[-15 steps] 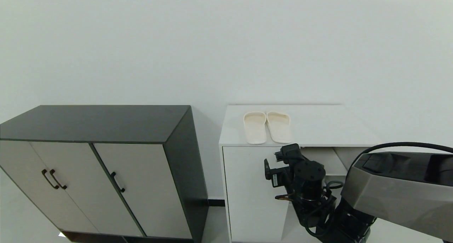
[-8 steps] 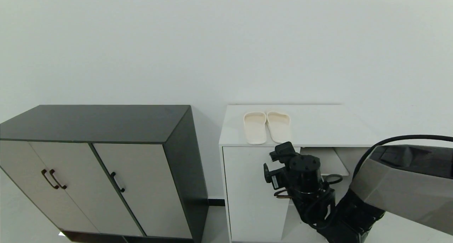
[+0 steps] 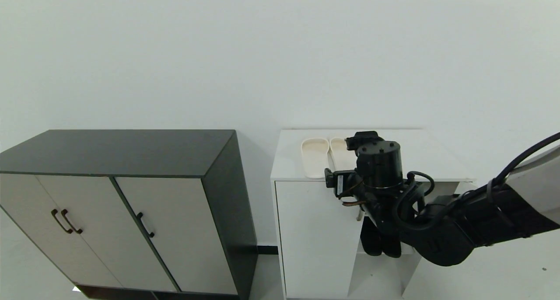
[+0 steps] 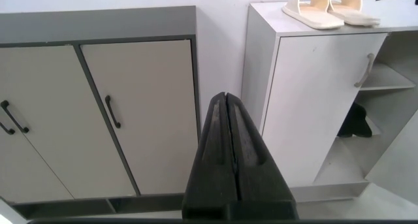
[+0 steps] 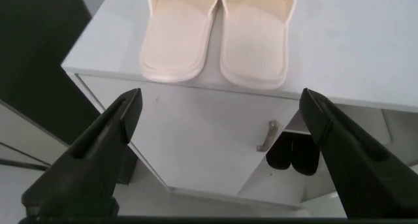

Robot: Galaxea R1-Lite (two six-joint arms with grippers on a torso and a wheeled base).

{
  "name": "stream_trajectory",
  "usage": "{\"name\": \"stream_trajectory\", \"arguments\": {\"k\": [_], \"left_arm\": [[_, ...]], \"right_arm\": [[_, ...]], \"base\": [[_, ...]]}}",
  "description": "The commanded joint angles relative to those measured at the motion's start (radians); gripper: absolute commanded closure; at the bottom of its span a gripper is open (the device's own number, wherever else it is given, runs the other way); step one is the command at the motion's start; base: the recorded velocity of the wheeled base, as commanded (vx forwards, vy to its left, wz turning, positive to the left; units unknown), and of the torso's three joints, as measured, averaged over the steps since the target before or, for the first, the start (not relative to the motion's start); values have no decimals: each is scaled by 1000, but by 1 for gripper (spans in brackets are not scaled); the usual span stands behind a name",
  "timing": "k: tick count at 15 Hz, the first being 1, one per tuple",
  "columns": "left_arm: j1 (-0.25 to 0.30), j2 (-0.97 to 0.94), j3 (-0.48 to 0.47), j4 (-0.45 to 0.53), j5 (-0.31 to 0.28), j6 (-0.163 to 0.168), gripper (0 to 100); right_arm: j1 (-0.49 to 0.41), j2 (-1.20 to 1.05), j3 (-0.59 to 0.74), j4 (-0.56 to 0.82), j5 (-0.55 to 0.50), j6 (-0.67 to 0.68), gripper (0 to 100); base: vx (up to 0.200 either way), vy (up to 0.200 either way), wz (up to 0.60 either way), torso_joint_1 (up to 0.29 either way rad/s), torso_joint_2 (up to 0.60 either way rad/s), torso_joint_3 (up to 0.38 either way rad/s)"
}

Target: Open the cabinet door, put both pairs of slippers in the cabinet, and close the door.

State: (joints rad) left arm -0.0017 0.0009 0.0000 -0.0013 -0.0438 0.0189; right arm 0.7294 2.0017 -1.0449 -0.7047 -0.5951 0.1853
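Slippers, cream pair [image 3: 315, 157]: side by side on the top surface of the white cabinet [image 3: 306, 230], close to its front edge, over its left half.

Slippers, black pair [image 3: 379, 243]: inside the white cabinet, low in its open right half, below the shelf [image 4: 385, 77].

Door [image 4: 320, 106]: covers the left half of the white cabinet; handle [image 5: 266, 136] at its inner edge, next to the open half.

Right gripper [image 5: 221, 96]: fingers spread wide, empty; in front of the white cabinet's top edge, just short of the cream pair, above the handle.

Left gripper [image 4: 226, 103]: fingers pressed together with nothing between them; well back from the white cabinet's front.

Dark cabinet [image 3: 118, 153]: just left of the white cabinet, its doors closed.
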Motion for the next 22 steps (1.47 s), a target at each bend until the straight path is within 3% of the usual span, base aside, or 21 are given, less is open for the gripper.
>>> {"name": "stream_trajectory", "arguments": {"k": [1, 5, 15, 22], "left_arm": [[0, 1, 0, 0, -1, -1, 100], [0, 1, 0, 0, -1, -1, 100], [0, 1, 0, 0, -1, -1, 100], [0, 1, 0, 0, -1, -1, 100]], "right_arm": [[-1, 8, 5, -16, -2, 0, 0], [-1, 31, 36, -99, -2, -30, 0], [-1, 98, 25, -107, 37, -26, 0], [-67, 201, -57, -107, 46, -23, 0]], "base": [[0, 0, 0, 0, 0, 0], [200, 0, 0, -4, 1, 6], [200, 0, 0, 7, 2, 2], [0, 0, 0, 0, 0, 0]]}}
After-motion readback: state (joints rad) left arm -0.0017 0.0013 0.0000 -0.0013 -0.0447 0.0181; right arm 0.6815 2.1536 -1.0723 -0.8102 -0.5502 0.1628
